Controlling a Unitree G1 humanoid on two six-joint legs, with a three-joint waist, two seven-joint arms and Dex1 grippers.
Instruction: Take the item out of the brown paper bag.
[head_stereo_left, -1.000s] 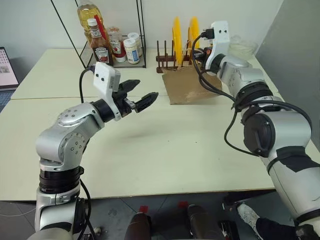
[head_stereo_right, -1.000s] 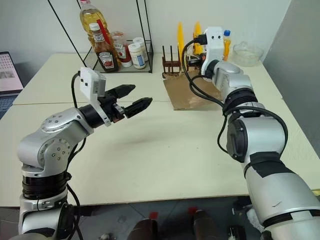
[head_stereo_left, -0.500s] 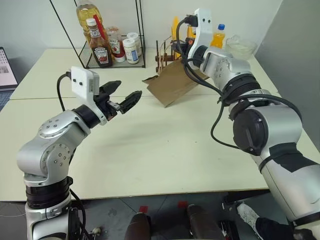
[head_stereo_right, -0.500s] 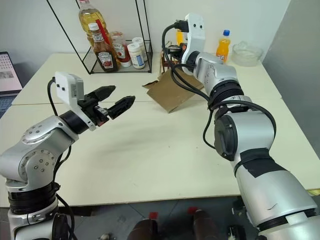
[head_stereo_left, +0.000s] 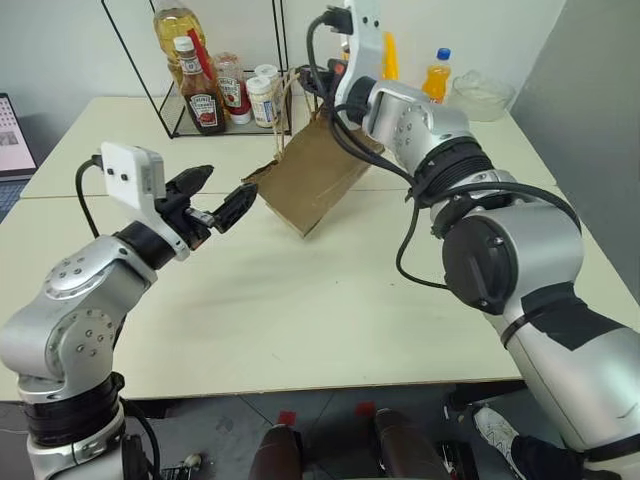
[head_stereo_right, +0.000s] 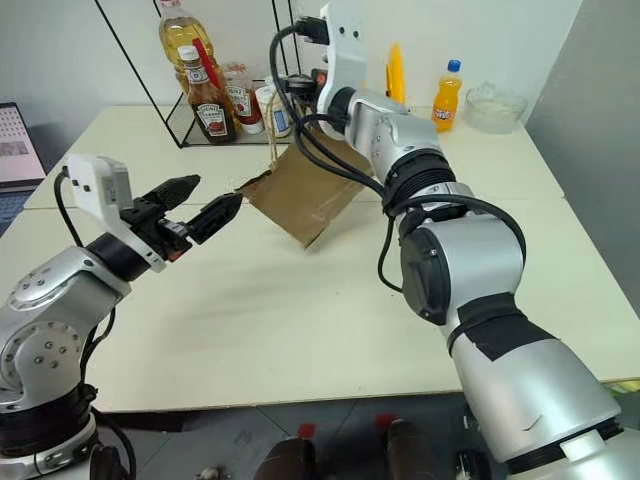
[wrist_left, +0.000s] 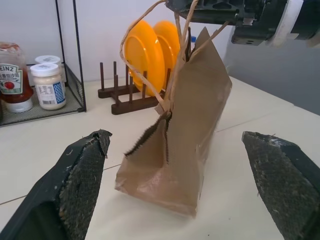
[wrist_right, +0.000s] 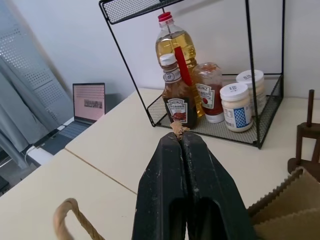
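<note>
The brown paper bag (head_stereo_left: 315, 175) hangs tilted from its string handle (wrist_left: 186, 20), with its bottom lifted off the table. My right gripper (wrist_right: 181, 142) is shut on that handle above the bag, and a bit of string pokes out between the fingertips. A second handle loop (wrist_right: 70, 215) hangs loose beside it. My left gripper (head_stereo_left: 228, 183) is open and level, just left of the bag and not touching it, with the bag (wrist_left: 195, 130) framed between its fingers (wrist_left: 75, 185). The item is hidden; I cannot see into the bag.
A wire rack (head_stereo_left: 215, 90) with an oil bottle, ketchup and jars stands at the back left. Behind the bag are a wooden rack of orange plates (wrist_left: 150, 55), an orange soda bottle (head_stereo_left: 435, 75) and a glass bowl (head_stereo_left: 480, 95). A laptop (head_stereo_left: 12, 135) sits far left.
My right gripper has swung left and up with the handle, carrying the bag from upright in front of the plate rack to hanging tilted mid-table. The open left gripper has drawn back to the left.
</note>
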